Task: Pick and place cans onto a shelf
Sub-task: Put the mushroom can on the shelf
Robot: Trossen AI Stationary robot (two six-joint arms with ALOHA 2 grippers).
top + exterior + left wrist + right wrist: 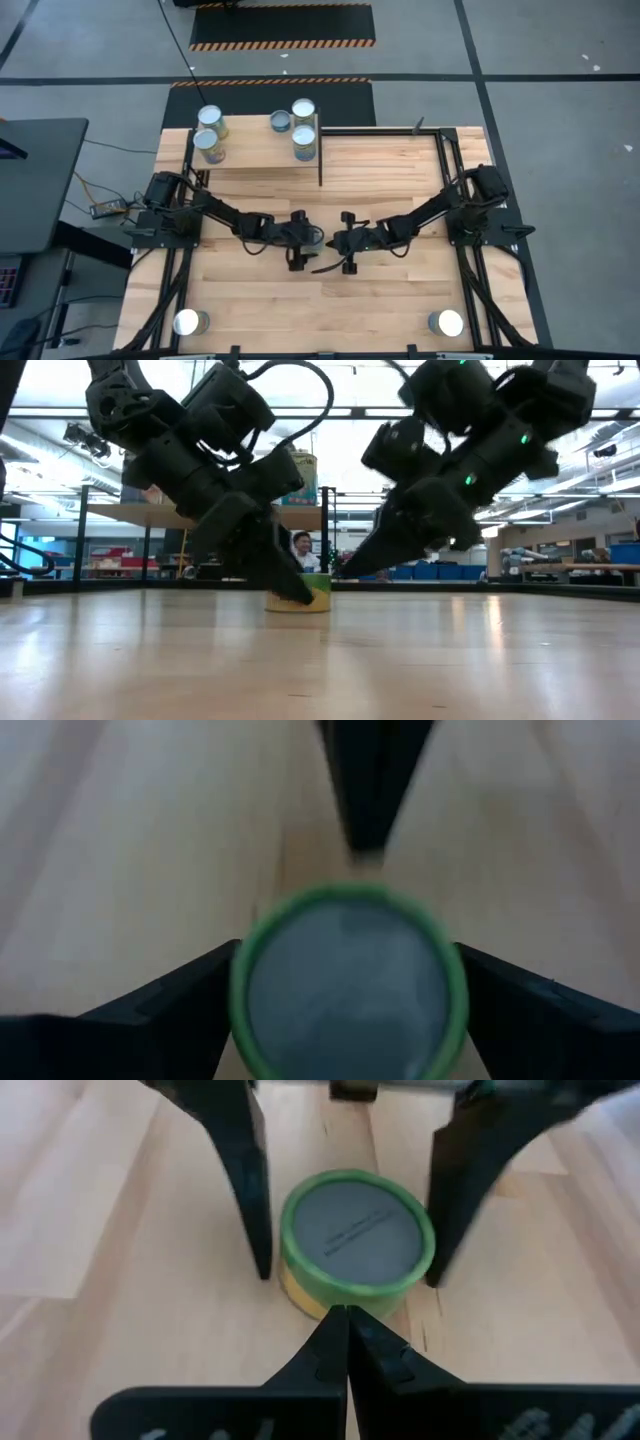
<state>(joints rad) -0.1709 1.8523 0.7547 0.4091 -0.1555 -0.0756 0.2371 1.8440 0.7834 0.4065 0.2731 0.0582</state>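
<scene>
A can (356,1242) with a green rim and grey top stands upright on the tabletop (400,300) near its middle, well in front of the shelf (262,150), and it sits between the two spread fingers (245,1175) of the left gripper (316,242), which flank its sides with a small gap showing at each. The right gripper (347,1330) lies just beside the same can on the side away from the left arm, its fingers pressed together tip to tip and pointing at the can's wall. Five more cans (303,111) stand on the shelf, and two others (188,322) stand near the tabletop's front corners, well apart from the middle can.
</scene>
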